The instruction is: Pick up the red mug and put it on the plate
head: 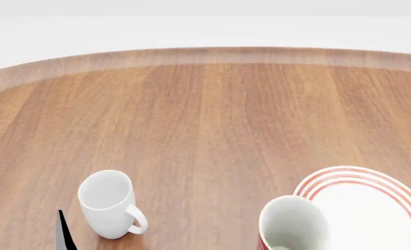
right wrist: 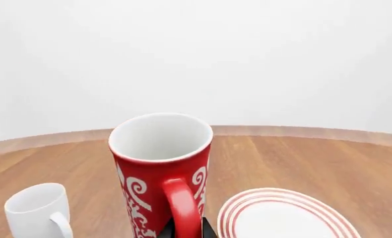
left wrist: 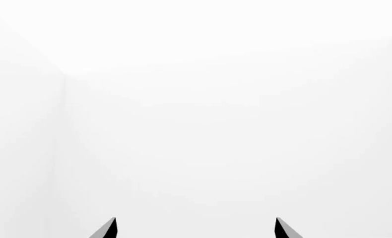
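The red mug (right wrist: pixel 158 168), tall with white swirls and a white inside, stands upright close in front of the right wrist camera. My right gripper (right wrist: pixel 184 231) is shut on its red handle (right wrist: pixel 181 206), with one dark finger on each side. In the head view the red mug (head: pixel 292 225) sits at the bottom edge, its rim overlapping the left side of the plate (head: pixel 372 208), which is white with red rings. I cannot tell whether the mug rests on the table. My left gripper (left wrist: pixel 196 229) is open, holding nothing, and faces blank white walls.
A plain white mug (head: pixel 108 202) stands on the wooden table (head: pixel 213 120) at the front left, handle towards the right. A dark tip of my left gripper (head: pixel 64 232) shows just left of it. The table's curved far edge (head: pixel 205 54) runs across the back.
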Robot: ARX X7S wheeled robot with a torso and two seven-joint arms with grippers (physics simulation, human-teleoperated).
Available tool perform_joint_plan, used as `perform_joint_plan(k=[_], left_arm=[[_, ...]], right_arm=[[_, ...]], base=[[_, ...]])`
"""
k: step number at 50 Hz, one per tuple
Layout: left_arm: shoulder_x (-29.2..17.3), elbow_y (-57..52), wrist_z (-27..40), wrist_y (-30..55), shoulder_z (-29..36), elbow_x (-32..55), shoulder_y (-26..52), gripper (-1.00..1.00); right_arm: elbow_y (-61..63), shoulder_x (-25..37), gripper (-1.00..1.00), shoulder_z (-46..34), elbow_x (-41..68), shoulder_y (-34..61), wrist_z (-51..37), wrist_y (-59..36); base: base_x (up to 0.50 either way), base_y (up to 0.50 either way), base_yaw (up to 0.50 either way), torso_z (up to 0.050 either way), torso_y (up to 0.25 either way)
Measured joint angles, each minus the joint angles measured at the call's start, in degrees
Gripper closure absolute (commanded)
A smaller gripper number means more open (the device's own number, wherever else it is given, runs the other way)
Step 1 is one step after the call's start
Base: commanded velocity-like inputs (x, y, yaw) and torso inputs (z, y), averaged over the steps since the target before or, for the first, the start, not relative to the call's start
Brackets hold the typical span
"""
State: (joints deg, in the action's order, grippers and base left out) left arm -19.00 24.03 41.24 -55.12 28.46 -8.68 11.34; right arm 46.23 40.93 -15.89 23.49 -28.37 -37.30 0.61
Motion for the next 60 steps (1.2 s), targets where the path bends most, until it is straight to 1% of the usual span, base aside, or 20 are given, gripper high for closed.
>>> perform_joint_plan(k=[17,28,35,47,60], left_arm=[[-0.14,0.29,0.83,-0.58,0.29,-0.38,0.24,-1.00],[-0.25,0.45,1.38,-0.88,0.52,-0.54,0.38,-1.00],[-0.34,0.48,1.67,-0.92,0.70,-0.57,0.45,-1.00],[-0.51,0.43,2.08,-0.82,1.03,-0.52,0.54,-1.00],[-0.64,0.82,2.61,-1.55,1.49,-0.33,0.81,-1.00]], right_arm=[[7.93,5.09,1.00,4.75,16.25,11.38,-8.60,-15.54],[10.74,8.91,1.00,6.95,25.77,18.89,-14.45,-22.12],[11.69,11.19,1.00,6.89,31.06,24.96,-18.40,-26.24],[11.45,15.06,1.00,7.55,37.67,31.62,-22.98,-30.09],[10.00,18.20,1.00,9.56,40.85,33.11,-24.64,-30.56]], base=[[0.00,0.00,0.00,0.000,0.001],[0.00,0.00,0.00,0.000,0.000],[0.00,0.00,0.00,0.000,0.000],[0.00,0.00,0.00,0.000,0.000],[0.00,0.00,0.00,0.000,0.001]])
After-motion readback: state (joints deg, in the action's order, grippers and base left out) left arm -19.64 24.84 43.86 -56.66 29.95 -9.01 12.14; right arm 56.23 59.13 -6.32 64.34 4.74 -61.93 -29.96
